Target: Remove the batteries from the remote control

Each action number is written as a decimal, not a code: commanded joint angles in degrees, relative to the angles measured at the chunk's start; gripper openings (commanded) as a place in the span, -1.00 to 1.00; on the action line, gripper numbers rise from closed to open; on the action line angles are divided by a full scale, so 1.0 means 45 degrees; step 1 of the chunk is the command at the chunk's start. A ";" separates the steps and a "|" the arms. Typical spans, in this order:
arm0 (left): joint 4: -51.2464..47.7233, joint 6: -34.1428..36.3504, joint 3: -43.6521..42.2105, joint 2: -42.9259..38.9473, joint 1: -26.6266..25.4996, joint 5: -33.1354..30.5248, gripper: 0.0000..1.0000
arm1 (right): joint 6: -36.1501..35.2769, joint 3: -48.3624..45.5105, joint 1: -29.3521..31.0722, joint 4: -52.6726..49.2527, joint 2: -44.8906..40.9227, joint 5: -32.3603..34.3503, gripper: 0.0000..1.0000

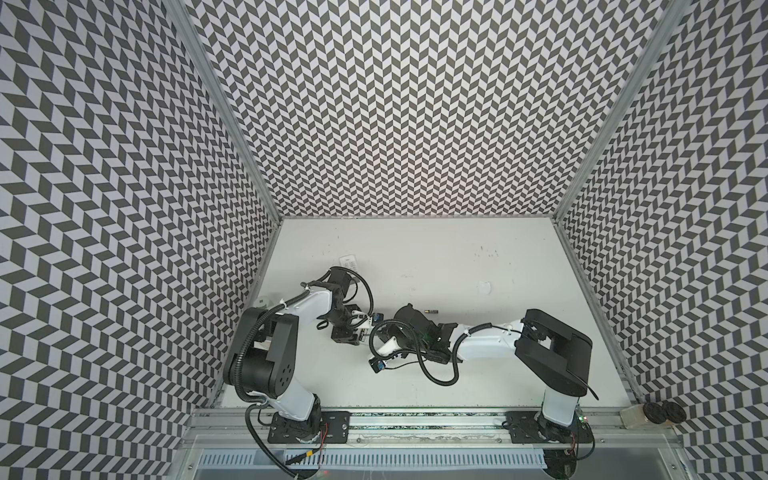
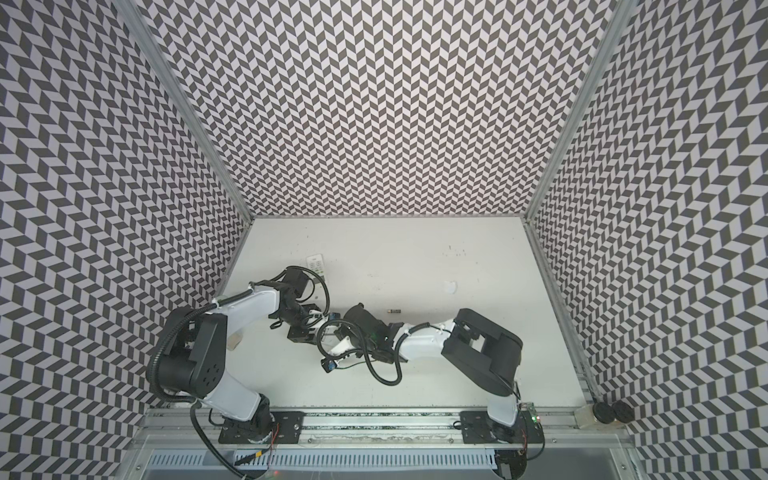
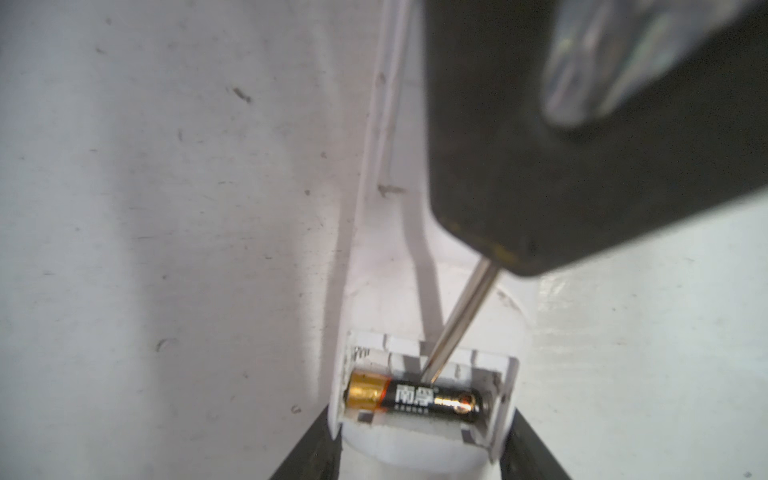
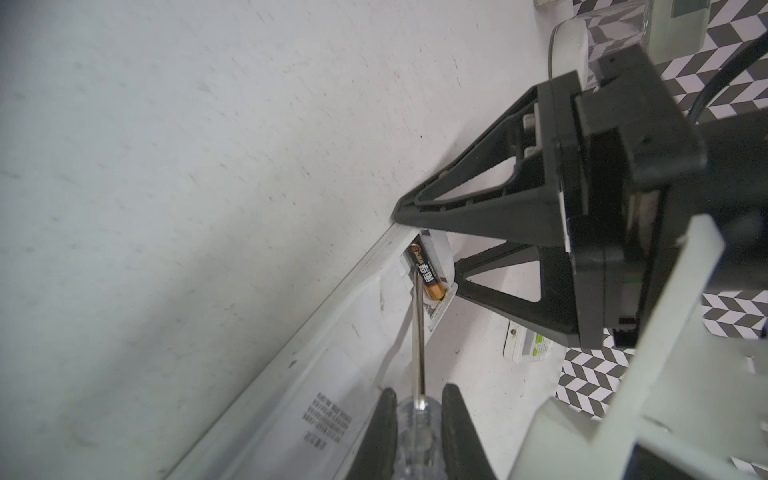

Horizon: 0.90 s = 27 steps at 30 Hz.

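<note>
The white remote control (image 3: 374, 291) lies back up with its compartment uncovered. One black battery with a gold end (image 3: 415, 401) lies in the slot; the slot beside it is empty. My left gripper (image 3: 422, 415) is shut on the remote's end, one finger against each side. My right gripper (image 4: 419, 399) is shut on the clear handle of a screwdriver (image 4: 419, 332), and its metal tip rests against the battery (image 4: 426, 272). In both top views another black and gold battery (image 1: 429, 322) (image 2: 393, 311) lies loose on the table behind the right wrist. The arms hide the remote there.
A second white remote with green buttons (image 1: 349, 262) (image 4: 528, 343) lies behind the left arm. A clear cup (image 4: 611, 29) stands near the left wall. A small white piece (image 1: 484, 288) lies mid-table. A clear container with dark lids (image 1: 660, 413) sits at the front right corner.
</note>
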 commanded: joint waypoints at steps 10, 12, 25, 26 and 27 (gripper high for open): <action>-0.0038 -0.0506 -0.0392 0.0341 -0.0569 0.1034 0.14 | 0.1940 -0.0841 0.0144 0.3003 0.0807 -0.0195 -1.00; -0.0046 -0.0478 -0.0441 0.0266 -0.0569 0.1260 0.13 | 0.2328 -0.1302 0.0130 0.3985 0.0792 -0.0281 -1.00; 0.0249 -0.0823 -0.0818 0.0131 -0.0685 0.1236 0.17 | 0.3321 -0.2398 0.0098 0.6180 0.0812 -0.0115 -1.00; 0.0280 -0.0745 -0.0856 0.0100 -0.0668 0.1273 0.18 | 0.3126 -0.2436 0.0093 0.6066 0.0814 -0.0136 -1.00; 0.0339 -0.0700 -0.0876 0.0105 -0.0649 0.1236 0.18 | 0.2739 -0.2367 0.0127 0.5679 0.0842 -0.0151 -1.00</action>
